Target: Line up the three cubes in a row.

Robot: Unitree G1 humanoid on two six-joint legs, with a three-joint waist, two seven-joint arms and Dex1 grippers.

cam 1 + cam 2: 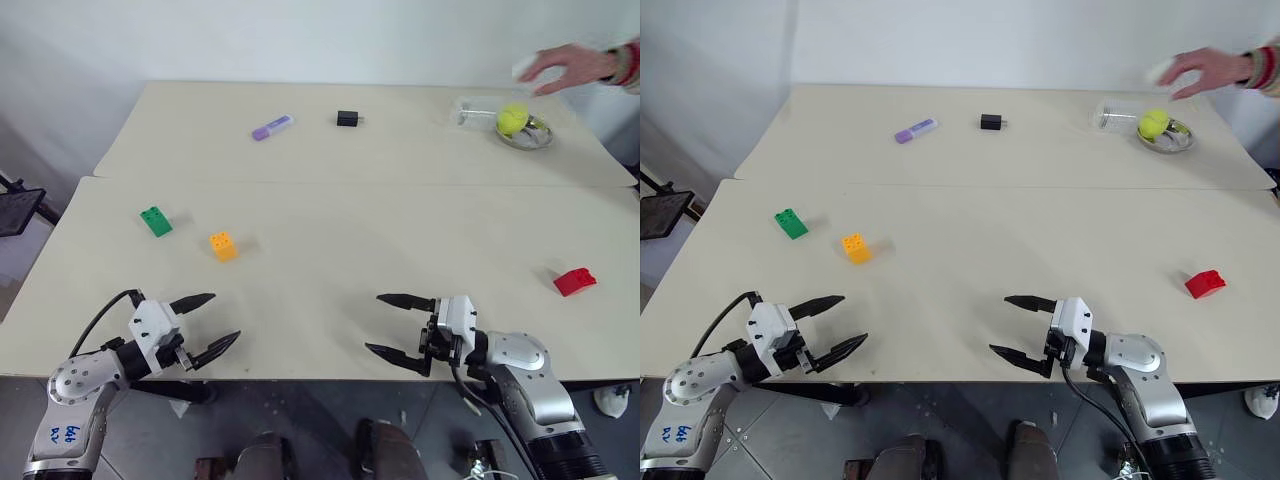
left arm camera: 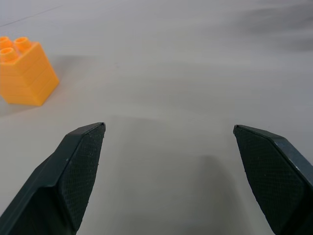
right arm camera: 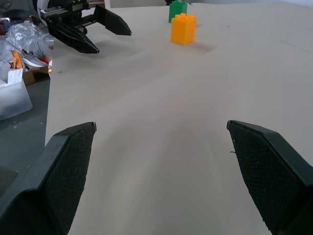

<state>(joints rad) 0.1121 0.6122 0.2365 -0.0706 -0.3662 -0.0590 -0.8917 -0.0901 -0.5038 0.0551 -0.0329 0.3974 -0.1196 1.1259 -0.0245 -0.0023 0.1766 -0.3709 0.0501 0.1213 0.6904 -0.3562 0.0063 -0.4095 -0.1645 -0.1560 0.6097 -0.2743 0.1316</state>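
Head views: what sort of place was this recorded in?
Probably a lab or test room set up for tabletop trials: two plain beige tables pushed together against a bare white wall, scattered toy blocks like the green cube, and a person's hand arranging props.

Between your left claw (image 1: 212, 322) and right claw (image 1: 383, 326), both with fingers spread wide and holding nothing, the worktop (image 1: 330, 250) lies bare, so either can sweep across the near middle. From the left claw, the orange-yellow cube (image 1: 223, 245) sits near at 12 o'clock, with the green cube (image 1: 155, 221) just beyond at 11 o'clock. The red cube (image 1: 574, 281) stands alone at the right claw's 2 o'clock, with open surface around it. On the far worktop, the purple oblong object (image 1: 271, 127), small black block (image 1: 347, 119) and a dish with a yellow ball (image 1: 513, 119) stand well apart; a person's hand (image 1: 566, 67) hovers over that far right corner.
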